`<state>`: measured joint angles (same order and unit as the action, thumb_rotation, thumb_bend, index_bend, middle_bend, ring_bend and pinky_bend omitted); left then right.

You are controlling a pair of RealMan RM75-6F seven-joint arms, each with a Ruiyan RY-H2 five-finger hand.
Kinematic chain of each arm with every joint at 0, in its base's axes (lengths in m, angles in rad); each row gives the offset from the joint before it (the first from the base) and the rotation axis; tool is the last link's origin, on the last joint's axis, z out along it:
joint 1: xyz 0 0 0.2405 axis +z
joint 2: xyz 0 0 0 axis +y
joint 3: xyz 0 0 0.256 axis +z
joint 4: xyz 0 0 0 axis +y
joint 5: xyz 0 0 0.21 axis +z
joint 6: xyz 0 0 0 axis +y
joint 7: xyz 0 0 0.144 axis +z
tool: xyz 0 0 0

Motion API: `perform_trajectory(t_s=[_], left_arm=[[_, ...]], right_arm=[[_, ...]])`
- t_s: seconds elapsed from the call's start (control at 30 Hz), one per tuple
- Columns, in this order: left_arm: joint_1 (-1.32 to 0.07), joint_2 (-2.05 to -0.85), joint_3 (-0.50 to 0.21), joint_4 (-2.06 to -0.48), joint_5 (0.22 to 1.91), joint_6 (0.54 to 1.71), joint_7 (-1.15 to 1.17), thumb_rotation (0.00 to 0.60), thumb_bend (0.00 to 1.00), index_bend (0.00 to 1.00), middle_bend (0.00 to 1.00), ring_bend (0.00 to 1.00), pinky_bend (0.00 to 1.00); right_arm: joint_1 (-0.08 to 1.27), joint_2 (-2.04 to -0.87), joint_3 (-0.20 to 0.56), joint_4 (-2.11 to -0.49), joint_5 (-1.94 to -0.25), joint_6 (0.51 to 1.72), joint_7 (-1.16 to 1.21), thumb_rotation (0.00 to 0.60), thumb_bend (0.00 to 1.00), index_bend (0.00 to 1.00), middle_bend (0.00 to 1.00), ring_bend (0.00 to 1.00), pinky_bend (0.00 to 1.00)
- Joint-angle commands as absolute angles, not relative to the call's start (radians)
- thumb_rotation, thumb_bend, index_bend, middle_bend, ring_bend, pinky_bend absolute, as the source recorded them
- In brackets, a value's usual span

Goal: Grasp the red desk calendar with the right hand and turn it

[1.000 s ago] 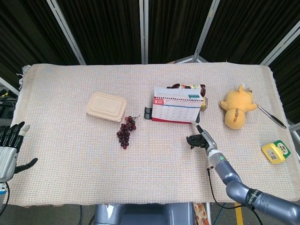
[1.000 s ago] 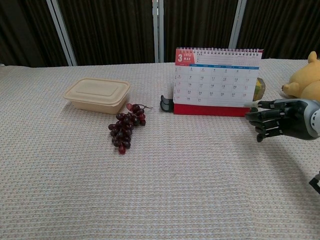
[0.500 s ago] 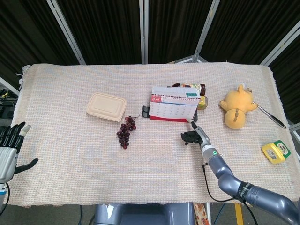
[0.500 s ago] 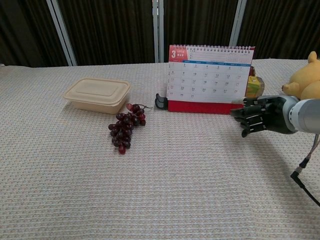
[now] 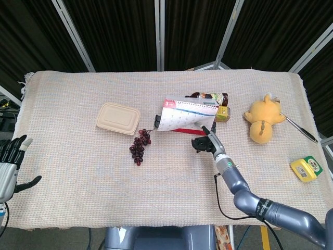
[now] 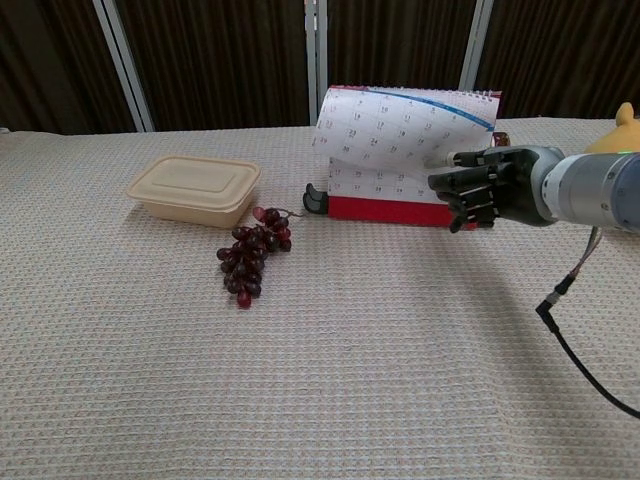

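The red desk calendar stands mid-table, its red base facing me and its front sheet lifted and curling up to the left. My right hand sits at the calendar's lower right; in the chest view the right hand pushes that sheet up with a fingertip on the paper. My left hand hangs with its fingers spread off the table's left edge, far from everything, and shows only in the head view.
A beige lunch box and a bunch of dark grapes lie left of the calendar, a black clip beside it. Behind it lie a bottle and a small yellow box. A yellow plush, a pen and a yellow-green pack lie right.
My right hand moved left and further up the table along the calendar's front. The calendar slid left, and its front sheet has lifted and curled over. The left hand stayed put.
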<state>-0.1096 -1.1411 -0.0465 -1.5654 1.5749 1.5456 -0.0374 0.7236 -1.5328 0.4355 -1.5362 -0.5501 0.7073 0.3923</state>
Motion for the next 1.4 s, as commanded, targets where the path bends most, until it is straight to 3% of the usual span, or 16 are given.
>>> perform_trajectory(t_s=[0.03,0.2,0.37,0.5,0.6,0.8,1.0,1.23,1.4], left_arm=[[-0.11,-1.141,-0.046,-1.564,1.574,1.544,-0.04,0.6,0.12,0.0,0.0,0.0,0.0],[-0.111,-1.141,-0.046,-1.561,1.572,1.542,-0.043,0.6,0.12,0.0,0.0,0.0,0.0],[-0.11,-1.141,-0.047,-1.562,1.569,1.543,-0.042,0.6,0.12,0.0,0.0,0.0,0.0],[-0.108,-1.14,-0.047,-1.568,1.575,1.55,-0.036,0.6,0.12,0.0,0.0,0.0,0.0],[-0.109,-1.141,-0.046,-1.572,1.579,1.552,-0.03,0.6,0.12,0.0,0.0,0.0,0.0],[-0.113,-1.146,-0.046,-1.573,1.578,1.544,-0.018,0.6,0.12,0.0,0.0,0.0,0.0],[-0.117,-1.15,-0.048,-1.567,1.568,1.534,-0.014,0.6,0.12,0.0,0.0,0.0,0.0],[-0.124,-1.156,-0.05,-1.555,1.553,1.513,-0.014,0.6,0.12,0.0,0.0,0.0,0.0],[-0.127,-1.159,-0.05,-1.552,1.551,1.509,-0.013,0.6,0.12,0.0,0.0,0.0,0.0]], right_arm=[[0.726,-1.519,0.452,-1.573,-0.564,0.745,0.374,0.6,0.44,0.11,0.8,0.76,0.61],[0.712,-1.491,0.475,-1.639,-0.609,0.821,0.351,0.6,0.45,0.16,0.75,0.73,0.56],[0.681,-1.444,0.509,-1.729,-0.669,0.902,0.346,0.6,0.44,0.25,0.54,0.58,0.47],[0.651,-1.377,0.545,-1.816,-0.743,0.998,0.31,0.6,0.44,0.28,0.46,0.47,0.38],[0.656,-1.352,0.551,-1.82,-0.749,0.997,0.29,0.6,0.43,0.28,0.43,0.4,0.3],[0.692,-1.346,0.529,-1.731,-0.782,0.919,0.276,0.6,0.38,0.18,0.27,0.16,0.08],[0.747,-1.389,0.484,-1.574,-0.842,0.855,0.25,0.6,0.31,0.12,0.18,0.01,0.0],[0.781,-1.404,0.451,-1.474,-0.863,0.778,0.246,0.6,0.22,0.01,0.12,0.0,0.0],[0.785,-1.402,0.447,-1.456,-0.88,0.77,0.255,0.6,0.19,0.0,0.09,0.0,0.0]])
